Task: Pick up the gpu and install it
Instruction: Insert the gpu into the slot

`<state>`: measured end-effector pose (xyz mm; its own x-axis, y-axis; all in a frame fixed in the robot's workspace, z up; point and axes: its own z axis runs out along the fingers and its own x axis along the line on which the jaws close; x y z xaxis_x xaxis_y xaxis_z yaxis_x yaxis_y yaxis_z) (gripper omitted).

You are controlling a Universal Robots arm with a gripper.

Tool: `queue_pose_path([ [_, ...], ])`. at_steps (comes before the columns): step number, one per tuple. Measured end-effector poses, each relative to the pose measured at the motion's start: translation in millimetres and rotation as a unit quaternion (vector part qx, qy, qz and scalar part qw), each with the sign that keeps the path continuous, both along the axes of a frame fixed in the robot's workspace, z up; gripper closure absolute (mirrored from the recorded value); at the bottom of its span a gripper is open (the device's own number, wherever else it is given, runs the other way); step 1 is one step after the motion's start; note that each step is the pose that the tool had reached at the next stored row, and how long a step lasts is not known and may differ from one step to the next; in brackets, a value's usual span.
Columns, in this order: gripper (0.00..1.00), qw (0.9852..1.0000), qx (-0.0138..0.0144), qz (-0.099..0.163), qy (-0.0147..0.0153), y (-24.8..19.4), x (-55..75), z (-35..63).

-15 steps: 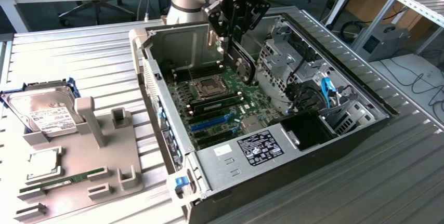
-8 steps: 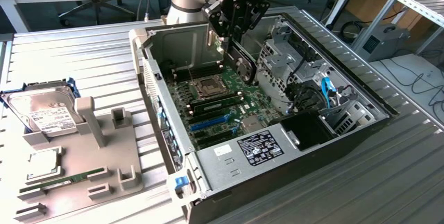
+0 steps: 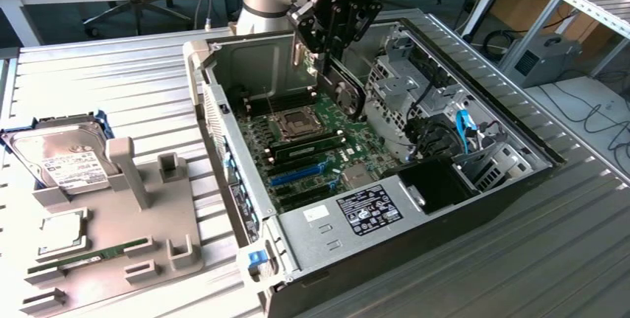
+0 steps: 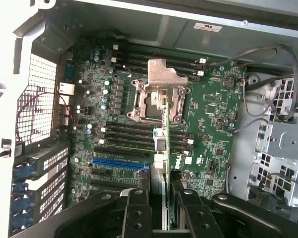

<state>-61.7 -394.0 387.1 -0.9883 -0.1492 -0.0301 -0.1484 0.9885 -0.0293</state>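
Gripper (image 3: pixel 320 63) is at the upper centre of the exterior view, over the open black and silver computer case (image 3: pixel 497 100) standing on the ribbed metal bench (image 3: pixel 128 82).

Its black fingers (image 4: pixel 136 213) are closed on the gpu (image 3: pixel 344 91), a thin flat card with a black face, which hangs edge-down inside the case above the green motherboard (image 3: pixel 335 141).

Wrist view: the gpu (image 4: pixel 160 163) appears edge-on between the fingers. It lies across the black memory slots (image 4: pixel 124 131), close by the silver CPU socket (image 4: pixel 159 94). The blue expansion slot (image 4: pixel 120 162) is bare. I cannot tell whether the card's lower edge touches the board.

Exterior view's left: a grey moulded holder (image 3: pixel 147 215) carries a silver hard drive with a white label (image 3: pixel 64 159) and a narrow green RAM stick (image 3: pixel 94 254).
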Motion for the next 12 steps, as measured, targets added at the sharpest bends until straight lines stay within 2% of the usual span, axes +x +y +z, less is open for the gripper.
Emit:
queue_pose_path([
  [12, 0.73, 0.9997, 0.0000, 0.023, 0.0000, 0.0, 0.0, 0.0],
])
